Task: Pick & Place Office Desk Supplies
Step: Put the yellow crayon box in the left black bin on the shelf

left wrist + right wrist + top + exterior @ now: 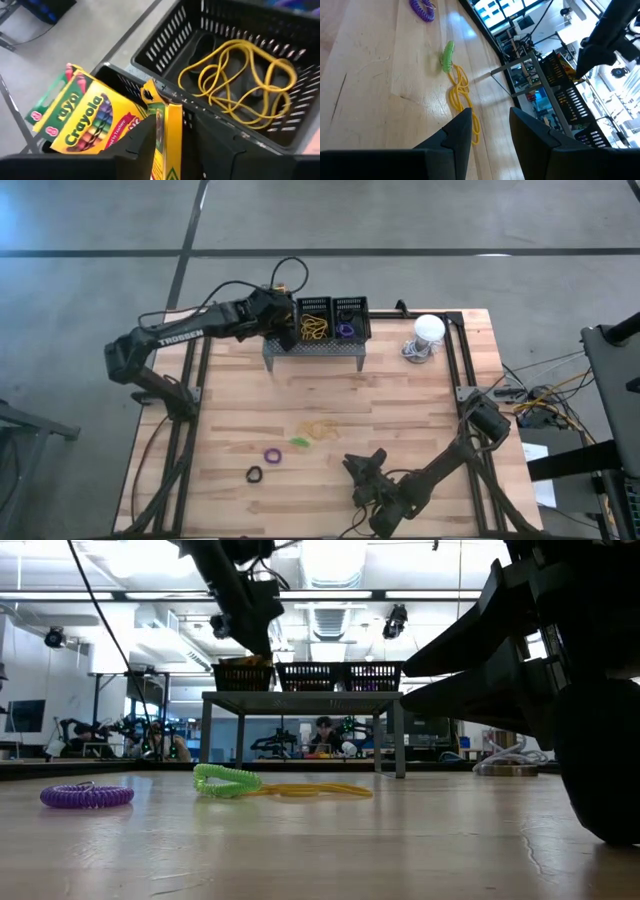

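Three black mesh bins stand in a row on the grey stand (pixel 315 352) at the table's far side. The left bin (pixel 107 75) holds yellow-and-green crayon boxes (pixel 82 120), the middle bin (pixel 210 30) holds yellow loops (pixel 235 85), and the right bin (pixel 350 320) holds a purple loop. My left gripper (pixel 284 332) is over the left bin, closing on another crayon box (pixel 167 130). On the table lie a purple loop (pixel 272 454), a black loop (pixel 254 474), a green loop (pixel 300 442) and yellow loops (pixel 322 428). My right gripper (pixel 365 463) is open and empty near the front edge. My left gripper is closing its two fingers on the crayon box's flat sides (pixel 170 150). The fingers (pixel 255 635) point down from above into the left bin. The box stands on end along the fingers, and its torn upper flap (pixel 150 94) sticks out past the fingertips, beside the boxes in the bin.
A white ball-like object with a cable (pixel 428 330) sits at the far right of the table. Black frame rails run along the table's left and right sides. Bare wood lies between the stand and the loops.
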Controlling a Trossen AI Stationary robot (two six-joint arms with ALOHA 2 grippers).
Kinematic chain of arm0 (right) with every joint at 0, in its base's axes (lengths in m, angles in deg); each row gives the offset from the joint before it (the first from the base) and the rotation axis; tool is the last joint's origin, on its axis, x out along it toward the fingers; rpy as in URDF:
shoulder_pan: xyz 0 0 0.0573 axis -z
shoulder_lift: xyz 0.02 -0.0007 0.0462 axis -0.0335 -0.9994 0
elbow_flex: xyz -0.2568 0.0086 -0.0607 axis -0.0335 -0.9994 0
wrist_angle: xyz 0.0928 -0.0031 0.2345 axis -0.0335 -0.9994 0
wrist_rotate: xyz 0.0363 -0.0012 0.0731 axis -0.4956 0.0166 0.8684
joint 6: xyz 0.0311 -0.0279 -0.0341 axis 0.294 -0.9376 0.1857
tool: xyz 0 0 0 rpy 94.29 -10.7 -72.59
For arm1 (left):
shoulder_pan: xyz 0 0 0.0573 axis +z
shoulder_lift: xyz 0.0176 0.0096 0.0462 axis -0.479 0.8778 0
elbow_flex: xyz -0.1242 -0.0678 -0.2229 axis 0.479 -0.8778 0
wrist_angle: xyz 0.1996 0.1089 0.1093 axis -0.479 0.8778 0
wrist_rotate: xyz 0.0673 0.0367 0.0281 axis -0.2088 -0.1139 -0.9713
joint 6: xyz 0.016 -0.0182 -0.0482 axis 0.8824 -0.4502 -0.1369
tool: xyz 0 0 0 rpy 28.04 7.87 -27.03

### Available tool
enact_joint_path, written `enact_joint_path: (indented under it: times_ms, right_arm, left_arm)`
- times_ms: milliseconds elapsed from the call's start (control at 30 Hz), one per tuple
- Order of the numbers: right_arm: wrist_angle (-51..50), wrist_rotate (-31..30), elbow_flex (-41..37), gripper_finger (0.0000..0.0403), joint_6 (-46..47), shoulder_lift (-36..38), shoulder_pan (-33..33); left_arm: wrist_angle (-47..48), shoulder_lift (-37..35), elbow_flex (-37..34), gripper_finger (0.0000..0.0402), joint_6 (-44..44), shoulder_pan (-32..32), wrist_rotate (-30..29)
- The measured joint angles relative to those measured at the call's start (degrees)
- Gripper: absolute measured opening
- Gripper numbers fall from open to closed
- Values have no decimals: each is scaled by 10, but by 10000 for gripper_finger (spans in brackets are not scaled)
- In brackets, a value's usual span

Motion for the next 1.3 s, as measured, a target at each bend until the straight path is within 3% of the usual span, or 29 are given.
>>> enact_joint_path:
  times_ms: [333, 567, 833, 1000, 1200, 1300]
  right_arm:
    - [1, 0, 0, 127, 0, 0, 0]
    - [1, 0, 0, 127, 1, 0, 0]
    - [1, 0, 0, 127, 2, 0, 0]
    - [1, 0, 0, 127, 3, 0, 0]
    - [2, 2, 0, 127, 3, 0, 2]
    - [2, 3, 0, 127, 4, 0, 3]
  left_arm:
    - [-8, 31, 1, 109, 0, 0, -27]
    - [-9, 2, 1, 24, 0, -4, -33]
    - [-38, -68, -17, 24, -22, -16, -33]
    - [-200, -162, -145, 24, -18, -13, -19]
    - [-532, -249, -351, 24, -2, 23, 124]
    - [-659, -252, -425, 24, -1, 52, 143]
